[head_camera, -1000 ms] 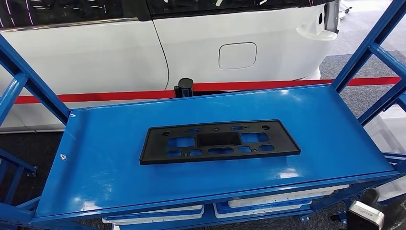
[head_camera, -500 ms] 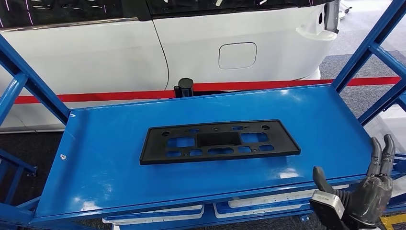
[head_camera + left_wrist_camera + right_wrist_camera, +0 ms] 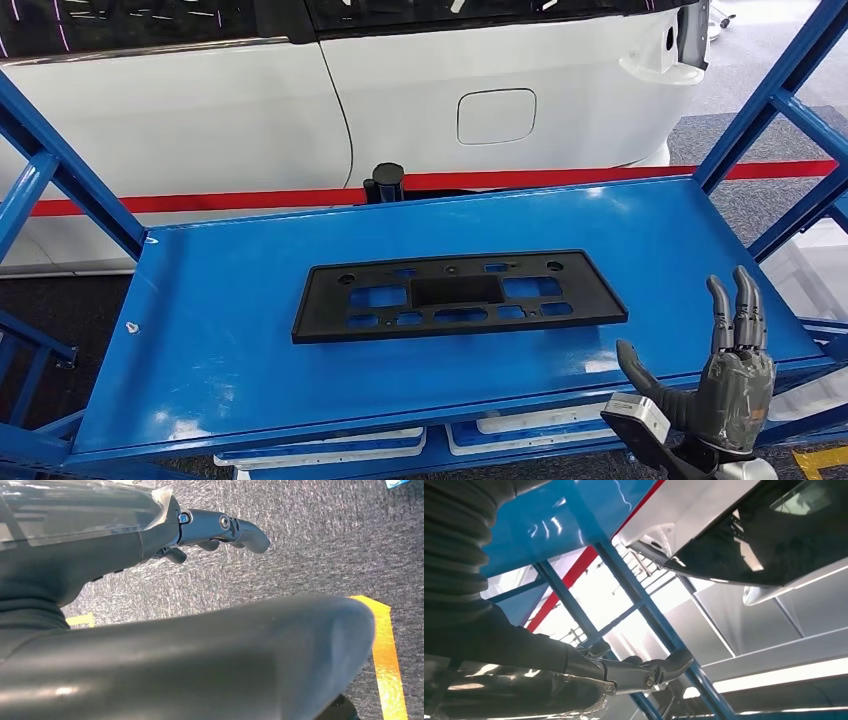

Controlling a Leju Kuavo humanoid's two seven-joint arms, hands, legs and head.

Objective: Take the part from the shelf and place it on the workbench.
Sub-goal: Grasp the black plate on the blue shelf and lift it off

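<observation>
The black part (image 3: 458,295) lies flat mid-shelf (image 3: 220,330), long axis running side to side, ahead and to the left of the right robot hand (image 3: 725,385), which hovers empty with fingers spread, the nearer one.

No text, label, brand, number or sign can be read anywhere in these views, on any object or surface.

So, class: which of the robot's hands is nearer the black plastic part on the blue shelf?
Right. The right hand is raised at the shelf's front right corner, apart from the black plastic part; the left hand hangs over carpet.
</observation>
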